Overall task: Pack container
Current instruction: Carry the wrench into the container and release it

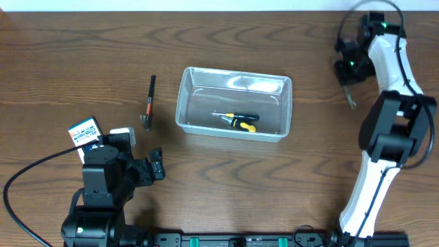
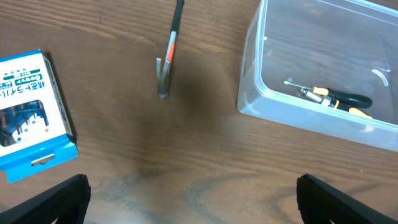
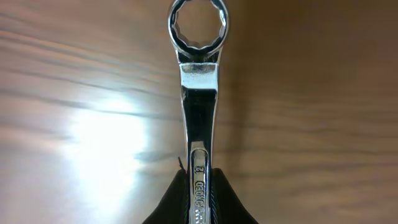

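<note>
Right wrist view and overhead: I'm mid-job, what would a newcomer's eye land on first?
The shiny wrench fills the right wrist view, clamped in the right gripper at the far right of the table. Mid-table sits the clear container, holding only two yellow-and-black hand tools. To its left lie a small black-handled tool and a blue-and-white packet.

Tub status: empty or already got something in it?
Not empty: the container holds two hand tools, lying on its floor. The hammer and card packet lie outside; the right gripper holds the wrench.
</note>
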`<state>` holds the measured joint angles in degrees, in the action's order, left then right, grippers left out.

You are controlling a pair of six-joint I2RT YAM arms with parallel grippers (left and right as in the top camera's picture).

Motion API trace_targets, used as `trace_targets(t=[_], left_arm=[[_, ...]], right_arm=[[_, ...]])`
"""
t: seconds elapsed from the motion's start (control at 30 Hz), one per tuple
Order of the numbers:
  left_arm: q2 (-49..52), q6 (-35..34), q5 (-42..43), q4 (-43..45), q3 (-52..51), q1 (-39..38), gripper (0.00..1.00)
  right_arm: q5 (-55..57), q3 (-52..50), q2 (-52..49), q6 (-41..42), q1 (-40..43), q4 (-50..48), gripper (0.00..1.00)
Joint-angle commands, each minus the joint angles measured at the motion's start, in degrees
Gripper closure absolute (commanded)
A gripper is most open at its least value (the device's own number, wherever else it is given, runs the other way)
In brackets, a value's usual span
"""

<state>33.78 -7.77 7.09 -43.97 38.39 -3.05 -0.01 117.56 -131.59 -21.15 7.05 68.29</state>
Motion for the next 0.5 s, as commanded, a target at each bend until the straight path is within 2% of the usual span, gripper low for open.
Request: trace_targets(t=[0.0, 0.2, 0.33, 0.47], left_arm=[[0.2, -0.7, -0.6, -0.2, 1.1, 0.2, 0.02], [0.2, -0.7, -0.7, -0.2, 1.1, 0.2, 0.02], [0.2, -0.7, -0.7, -0.2, 1.1, 0.2, 0.02], [0.2, -0.7, -0.6, -0.2, 1.1, 0.2, 0.02]], right_arm=[[-0.7, 1.0, 13.9, 0.5, -5.9, -0.2, 0.99], [-1.9, 1.0, 22.0, -6.4, -18.0, 3.4, 0.99], [-3.5, 0.8, 21.9, -12.5, -26.3, 8.4, 0.99], [-5.0, -0.4, 19.6, -16.4, -31.8, 8.9, 0.99]])
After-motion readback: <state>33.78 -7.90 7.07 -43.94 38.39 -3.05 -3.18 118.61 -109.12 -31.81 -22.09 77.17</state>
